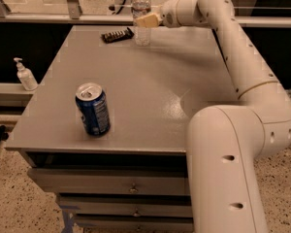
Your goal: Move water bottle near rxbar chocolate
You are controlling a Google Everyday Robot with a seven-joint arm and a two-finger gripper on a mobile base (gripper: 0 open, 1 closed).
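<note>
The water bottle (141,6), clear with a white cap, stands upright at the far edge of the grey table (150,91). The rxbar chocolate (117,34), a flat dark wrapper, lies just left of the bottle, a short gap away. My gripper (146,20) reaches in from the right at the bottle's mid height and is opening around the water bottle, with a cream finger (149,20) across its front. The bottle's base rests on the table.
A blue soda can (93,108) stands near the table's front left. A small white pump bottle (25,75) sits on a lower ledge to the left. My arm (242,67) arcs along the table's right side. Drawers are below the tabletop.
</note>
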